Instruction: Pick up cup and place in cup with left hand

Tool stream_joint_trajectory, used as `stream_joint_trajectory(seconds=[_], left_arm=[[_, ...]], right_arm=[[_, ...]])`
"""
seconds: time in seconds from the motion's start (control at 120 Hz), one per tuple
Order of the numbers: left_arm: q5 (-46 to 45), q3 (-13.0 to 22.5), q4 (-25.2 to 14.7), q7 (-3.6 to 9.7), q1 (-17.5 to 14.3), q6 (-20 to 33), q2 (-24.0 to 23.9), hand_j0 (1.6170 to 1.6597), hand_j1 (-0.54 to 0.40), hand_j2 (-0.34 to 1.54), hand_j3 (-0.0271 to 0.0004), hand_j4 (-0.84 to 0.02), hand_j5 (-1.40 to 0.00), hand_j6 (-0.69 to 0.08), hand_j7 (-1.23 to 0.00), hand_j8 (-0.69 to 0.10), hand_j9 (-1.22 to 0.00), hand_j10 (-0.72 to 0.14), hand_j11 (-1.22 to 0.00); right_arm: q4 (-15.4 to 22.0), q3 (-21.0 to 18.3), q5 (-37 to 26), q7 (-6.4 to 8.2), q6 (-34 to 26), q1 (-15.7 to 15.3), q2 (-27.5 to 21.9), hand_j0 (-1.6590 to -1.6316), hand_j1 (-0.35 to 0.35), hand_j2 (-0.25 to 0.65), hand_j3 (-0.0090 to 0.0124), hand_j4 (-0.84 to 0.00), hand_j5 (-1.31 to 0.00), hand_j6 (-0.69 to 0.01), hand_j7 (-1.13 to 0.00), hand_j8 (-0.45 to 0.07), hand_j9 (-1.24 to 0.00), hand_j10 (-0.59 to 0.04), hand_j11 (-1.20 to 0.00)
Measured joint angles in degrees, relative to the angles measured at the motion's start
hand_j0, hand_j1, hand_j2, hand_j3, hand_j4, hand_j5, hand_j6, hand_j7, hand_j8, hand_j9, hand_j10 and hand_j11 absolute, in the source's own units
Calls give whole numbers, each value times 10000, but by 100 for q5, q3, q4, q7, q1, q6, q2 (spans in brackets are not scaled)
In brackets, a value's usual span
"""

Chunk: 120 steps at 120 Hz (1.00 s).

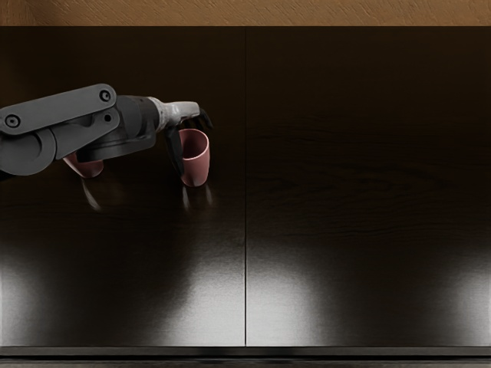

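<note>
Pink cup upright on table, second pink cup to its left, partly hidden

Left arm: matte mid-grey, long flat bar with rounded ends, dark-ringed round screw at each end. Tapered second link below, small black dot near its tip. Big rounded joint housing; darker charcoal forearm section. Left hand: pale grey, smooth-shelled back.
</note>
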Motion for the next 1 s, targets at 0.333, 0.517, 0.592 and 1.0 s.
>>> stream_joint_trajectory(seconds=[0.333,0.517,0.592,1.0], left_arm=[[8,21,4,1,24,-2,-44,16579,-1472,1182,0,-3856,-4960,-3431,-4982,-3159,-4995,-3830,-4987],[15,86,3,1,-1,6,-44,16570,-1441,1256,0,-4281,-5278,-3242,-5447,-2880,-5439,-4180,-5429],[38,121,5,4,-4,-22,-43,16562,-1940,2143,0,-4564,-5345,-2586,-5653,-2679,-5667,-3973,-5657],[-87,113,-81,0,-188,-192,132,16547,-1253,1251,0,-4547,-6412,-2616,-6470,-2333,-6519,-4055,-6426]], right_arm=[[2,0,0,0,0,0,0,-16581,-3160,-55,0,-277,-358,-277,-358,-277,-358,-276,-358],[1,0,0,0,0,0,0,-16581,-3161,-55,0,-277,-358,-278,-358,-277,-358,-276,-358],[2,0,0,0,0,0,0,-16581,-3161,-55,0,-277,-358,-277,-358,-276,-358,-276,-358],[-1,0,0,0,1,0,0,-16581,-3160,-55,0,-276,-358,-277,-358,-276,-358,-276,-358]])
